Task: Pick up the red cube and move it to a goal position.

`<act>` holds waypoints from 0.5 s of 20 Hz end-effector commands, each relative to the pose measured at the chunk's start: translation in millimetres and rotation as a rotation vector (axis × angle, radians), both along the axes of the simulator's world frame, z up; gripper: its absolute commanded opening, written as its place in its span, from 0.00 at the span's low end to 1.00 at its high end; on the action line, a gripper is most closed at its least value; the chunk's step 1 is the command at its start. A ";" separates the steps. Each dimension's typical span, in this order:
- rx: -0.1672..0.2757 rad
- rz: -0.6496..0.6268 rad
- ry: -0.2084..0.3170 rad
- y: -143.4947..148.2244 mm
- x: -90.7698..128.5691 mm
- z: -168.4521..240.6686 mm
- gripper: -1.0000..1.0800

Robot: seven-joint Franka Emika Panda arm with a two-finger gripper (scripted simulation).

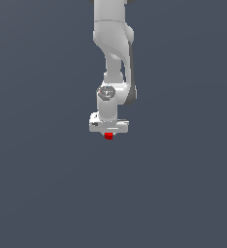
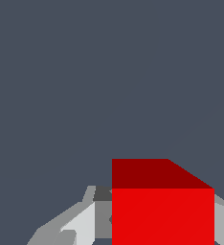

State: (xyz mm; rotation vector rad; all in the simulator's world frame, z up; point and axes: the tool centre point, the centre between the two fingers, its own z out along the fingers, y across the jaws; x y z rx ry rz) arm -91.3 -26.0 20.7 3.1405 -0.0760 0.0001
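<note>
The red cube (image 1: 108, 136) is seen directly beneath the white gripper (image 1: 108, 133), and in the wrist view it (image 2: 162, 210) fills the space between the grey fingers (image 2: 80, 225), one on each side. The claw appears pinched on the cube, though contact at the pads is hidden. No bench edge or corner is shown against the plain grey ground, so the cube's place cannot be given that way. The arm is held vertical, probably so the cube is carried level. No goal marker is visible.
</note>
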 end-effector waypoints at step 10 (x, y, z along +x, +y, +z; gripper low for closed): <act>0.000 0.000 0.000 4.8 3.4 22.3 0.00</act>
